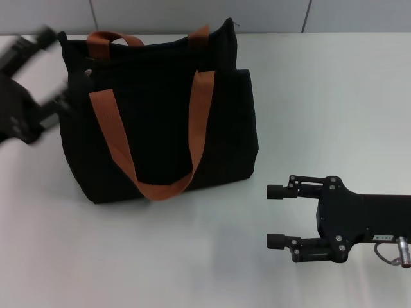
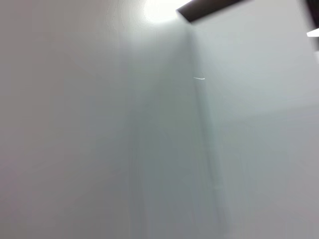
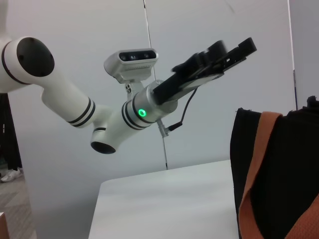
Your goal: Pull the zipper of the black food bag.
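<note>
The black food bag (image 1: 160, 122) stands upright at the back left of the white table, with two rust-orange handles (image 1: 202, 109); one handle hangs down its front. A tiny silver bit (image 1: 88, 72) near its top left corner looks like the zipper pull. My left gripper (image 1: 54, 64) is blurred and open, raised beside the bag's top left corner. In the right wrist view the left gripper (image 3: 219, 52) hangs in the air above the bag (image 3: 284, 169). My right gripper (image 1: 275, 216) is open and empty, low over the table, right of the bag.
The white table (image 1: 160, 256) runs to a grey wall behind the bag. The left wrist view shows only pale wall and a dark strip (image 2: 209, 7). My white left arm (image 3: 75, 109) with a green light reaches over the table's far side.
</note>
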`<state>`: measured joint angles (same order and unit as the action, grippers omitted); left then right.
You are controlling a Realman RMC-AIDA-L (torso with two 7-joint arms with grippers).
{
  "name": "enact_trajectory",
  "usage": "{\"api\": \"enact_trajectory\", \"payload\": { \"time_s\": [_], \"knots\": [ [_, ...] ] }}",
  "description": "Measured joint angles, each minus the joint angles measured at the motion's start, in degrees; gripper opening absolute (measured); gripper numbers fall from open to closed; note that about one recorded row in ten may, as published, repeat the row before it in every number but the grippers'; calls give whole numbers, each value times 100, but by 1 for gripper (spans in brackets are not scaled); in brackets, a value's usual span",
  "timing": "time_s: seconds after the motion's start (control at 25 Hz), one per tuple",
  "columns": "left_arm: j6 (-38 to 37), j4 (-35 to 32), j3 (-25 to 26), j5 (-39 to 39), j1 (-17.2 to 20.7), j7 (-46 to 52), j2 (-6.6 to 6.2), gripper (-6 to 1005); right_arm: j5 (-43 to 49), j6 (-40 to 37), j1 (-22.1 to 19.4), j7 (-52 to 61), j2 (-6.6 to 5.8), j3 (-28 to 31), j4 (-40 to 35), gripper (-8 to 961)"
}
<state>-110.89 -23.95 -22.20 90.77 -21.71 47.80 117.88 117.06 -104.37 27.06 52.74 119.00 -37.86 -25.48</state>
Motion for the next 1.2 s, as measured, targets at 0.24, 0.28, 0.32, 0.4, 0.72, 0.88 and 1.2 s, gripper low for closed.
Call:
{"api": "enact_trajectory", "payload": {
  "time_s": [0.24, 0.28, 0.32, 0.4, 0.72, 0.88, 1.2],
  "knots": [
    [943, -63, 126, 197, 58, 221, -375, 785, 0, 4, -20, 2, 0, 8, -1, 744],
    [1205, -65, 97, 452, 55, 334, -536, 784, 0, 3, -24, 2, 0, 10, 0, 744],
    [1205, -65, 97, 452, 55, 334, -536, 783, 0, -1, -29, 4, 0, 13, 0, 744],
    [1328, -108, 94, 747, 34, 394, -637, 781, 2, -7, -35, 12, 0, 16, 0, 744],
    [1774, -456, 102, 1792, -217, 557, -603, 773, 13, -26, -42, 22, 0, 15, -1, 745],
    [2056, -443, 99, 2138, -435, 553, -553, 769, 12, -32, -43, 25, 0, 15, 0, 745],
    [2565, -508, 125, 2182, -603, 278, -402, 761, 0, -46, -43, 44, 0, 22, 0, 745]
  ]
}}
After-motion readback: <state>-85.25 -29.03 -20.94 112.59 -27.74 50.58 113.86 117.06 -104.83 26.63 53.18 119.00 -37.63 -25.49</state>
